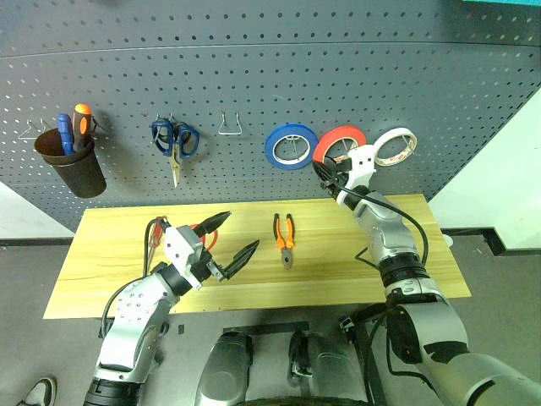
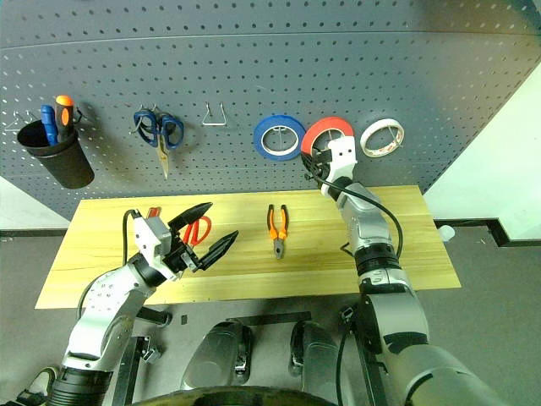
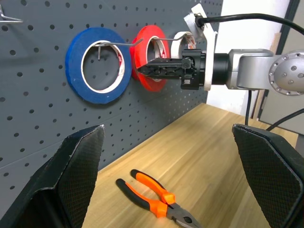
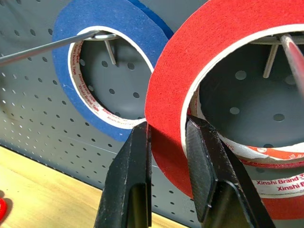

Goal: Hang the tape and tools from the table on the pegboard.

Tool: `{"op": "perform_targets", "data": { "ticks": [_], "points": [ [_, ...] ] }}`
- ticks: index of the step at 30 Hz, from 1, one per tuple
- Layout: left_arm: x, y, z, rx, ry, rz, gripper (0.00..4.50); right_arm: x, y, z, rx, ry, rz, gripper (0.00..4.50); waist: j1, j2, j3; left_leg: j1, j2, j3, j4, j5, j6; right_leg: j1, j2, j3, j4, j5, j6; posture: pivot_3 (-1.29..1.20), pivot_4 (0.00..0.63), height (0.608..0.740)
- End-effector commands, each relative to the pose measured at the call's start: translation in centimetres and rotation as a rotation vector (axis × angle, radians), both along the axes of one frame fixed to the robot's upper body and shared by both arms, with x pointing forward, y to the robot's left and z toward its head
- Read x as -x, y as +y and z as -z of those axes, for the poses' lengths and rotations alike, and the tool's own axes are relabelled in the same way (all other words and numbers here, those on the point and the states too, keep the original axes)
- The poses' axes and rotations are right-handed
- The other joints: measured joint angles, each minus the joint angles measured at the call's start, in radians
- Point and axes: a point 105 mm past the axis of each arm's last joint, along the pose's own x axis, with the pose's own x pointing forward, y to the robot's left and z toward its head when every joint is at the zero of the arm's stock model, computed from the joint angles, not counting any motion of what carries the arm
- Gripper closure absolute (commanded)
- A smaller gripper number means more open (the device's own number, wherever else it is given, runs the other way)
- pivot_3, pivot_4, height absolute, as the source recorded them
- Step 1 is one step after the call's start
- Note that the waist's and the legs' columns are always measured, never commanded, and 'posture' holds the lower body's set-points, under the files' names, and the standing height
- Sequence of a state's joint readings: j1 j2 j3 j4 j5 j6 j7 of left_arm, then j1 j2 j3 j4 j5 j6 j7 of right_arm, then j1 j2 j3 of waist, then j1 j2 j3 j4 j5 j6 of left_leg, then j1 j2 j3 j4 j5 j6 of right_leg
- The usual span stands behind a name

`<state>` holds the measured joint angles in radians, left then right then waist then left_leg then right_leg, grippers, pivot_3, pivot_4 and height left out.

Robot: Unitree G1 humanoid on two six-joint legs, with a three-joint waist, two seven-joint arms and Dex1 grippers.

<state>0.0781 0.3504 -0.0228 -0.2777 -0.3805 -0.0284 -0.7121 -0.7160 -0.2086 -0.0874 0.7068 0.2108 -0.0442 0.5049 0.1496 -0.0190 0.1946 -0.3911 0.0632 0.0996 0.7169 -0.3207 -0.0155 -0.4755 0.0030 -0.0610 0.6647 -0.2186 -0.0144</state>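
Right gripper clamped on the red tape ring at the pegboard, centre right, left gripper spread wide above the surface, lower left, pliers lying mid-frame

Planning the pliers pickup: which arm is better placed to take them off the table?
Left. Its tool is open and empty over the table, close to the pliers; the right tool is shut on the red tape at the pegboard.

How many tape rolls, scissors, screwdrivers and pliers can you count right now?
Tape rolls: 3 (blue, red, white)
Scissors: 2 (blue-handled, red-handled)
Screwdrivers in the cup: 2 (blue-handled, orange-handled)
Pliers: 1
Total: 9, with the red-handled screwdriver on the table
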Motion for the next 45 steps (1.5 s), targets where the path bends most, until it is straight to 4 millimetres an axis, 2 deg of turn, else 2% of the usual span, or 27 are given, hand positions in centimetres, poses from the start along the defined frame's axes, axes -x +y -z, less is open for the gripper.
{"op": "perform_targets", "data": {
  "ticks": [1, 4, 16, 21, 24, 26, 30, 33, 36, 40, 42, 45],
  "points": [
    [0.3, 0.0, -1.3, 0.008, -0.053, -0.001, 0.0, -0.1, -0.5, 1.3, -0.009, 0.048, 0.042, 3.83, 0.0, 0.0, 0.0, 0.0, 0.0, 0.0, 0.0, 0.0, 0.0, 0.0, 0.0, 0.0, 0.0, 0.0, 0.0, 0.4, 0.159, 0.677],
    [0.3, 0.0, -1.4, 0.015, -0.056, -0.003, 0.0, 0.2, -0.8, 1.4, -0.011, 0.051, 0.047, 3.83, 0.001, 0.0, 0.0, 0.0, 0.0, 0.0, 0.0, 0.0, 0.0, 0.0, 0.0, 0.0, 0.0, 0.0, 0.0, 0.39, 0.159, 0.677],
    [0.2, -0.1, -1.3, 0.017, -0.054, -0.004, 0.0, 0.3, -1.3, 1.5, 0.013, 0.05, 0.063, 0.08, 0.0, 0.0, 0.0, -0.003, 0.001, 0.001, -0.002, 0.0, 0.0, -0.004, 0.001, 0.001, 0.0, 0.0, 0.0, 0.39, 0.157, 0.677],
    [0.3, -0.1, -1.2, 0.016, -0.051, -0.009, 0.0, 1.5, -1.2, 2.0, 0.007, 0.062, 0.029, 0.03, 0.001, 0.0, 0.0, -0.004, 0.0, 0.002, -0.002, 0.0, 0.0, -0.005, 0.0, 0.001, -0.001, 0.0, 0.0, 0.4, 0.157, 0.677],
    [0.7, -0.2, -1.3, 0.026, -0.051, 0.003, 0.0, 3.4, -1.0, 1.3, 0.006, 0.037, -0.013, 0.03, 0.002, 0.0, 0.0, -0.007, 0.0, 0.001, -0.002, 0.0, 0.0, -0.007, 0.0, 0.001, -0.002, 0.0, 0.0, 0.4, 0.159, 0.677],
    [1.1, -0.2, -1.6, 0.033, -0.053, 0.011, 0.0, 5.5, -0.6, 0.1, -0.006, 0.014, -0.063, 0.03, 0.004, 0.0, 0.0, -0.014, 0.0, 0.001, -0.001, 0.0, 0.0, -0.012, -0.001, 0.001, -0.001, 0.0, 0.001, 0.41, 0.161, 0.677],
    [1.4, 0.2, -1.9, 0.038, -0.056, -0.002, 0.0, 11.4, -1.0, -2.9, -0.009, -0.014, -0.129, 0.03, 0.023, 0.001, 0.001, -0.021, 0.0, 0.001, -0.001, 0.0, 0.0, -0.021, -0.002, 0.001, -0.001, 0.0, 0.001, 0.41, 0.158, 0.677],
    [1.1, 0.8, -1.3, 0.018, -0.039, -0.032, 0.0, 14.2, -0.9, -2.5, -0.002, 0.069, -0.142, 0.03, 0.025, 0.0, 0.0, -0.019, 0.0, 0.001, -0.001, 0.0, 0.0, -0.019, -0.002, 0.001, -0.001, -0.001, 0.002, 0.39, 0.156, 0.677],
    [0.6, 1.0, -0.8, 0.01, -0.025, -0.057, 0.0, 14.3, -0.8, -1.2, -0.008, 0.137, -0.1, 0.03, 0.024, 0.0, 0.0, -0.014, 0.0, -0.001, -0.001, -0.001, 0.0, -0.013, -0.001, 0.0, -0.002, -0.001, 0.001, 0.38, 0.155, 0.677],
    [0.4, 0.6, -0.7, 0.012, -0.025, -0.051, 0.0, 12.0, 0.1, 2.5, 0.121, 0.258, 0.065, 0.03, 0.023, 0.0, 0.0, -0.014, 0.001, -0.002, -0.001, -0.001, 0.0, -0.013, 0.001, -0.001, -0.004, -0.001, 0.001, 0.38, 0.155, 0.677],
    [0.5, 0.5, -0.7, 0.013, -0.021, -0.05, 0.0, 11.1, 1.4, 3.7, 0.151, 0.319, 0.092, 0.03, 0.024, 0.0, 0.0, -0.016, 0.001, -0.003, -0.001, -0.001, 0.0, -0.015, 0.001, -0.001, -0.003, -0.001, 0.001, 0.38, 0.156, 0.677],
    [0.6, 0.5, -0.4, 0.0, -0.015, -0.053, 0.0, 10.2, 3.5, 4.3, 0.191, 0.337, 0.08, 0.03, 0.025, 0.0, 0.0, -0.02, 0.001, -0.002, -0.002, 0.0, 0.0, -0.02, 0.002, -0.001, -0.003, -0.001, 0.001, 0.39, 0.16, 0.677]
  ]
}}
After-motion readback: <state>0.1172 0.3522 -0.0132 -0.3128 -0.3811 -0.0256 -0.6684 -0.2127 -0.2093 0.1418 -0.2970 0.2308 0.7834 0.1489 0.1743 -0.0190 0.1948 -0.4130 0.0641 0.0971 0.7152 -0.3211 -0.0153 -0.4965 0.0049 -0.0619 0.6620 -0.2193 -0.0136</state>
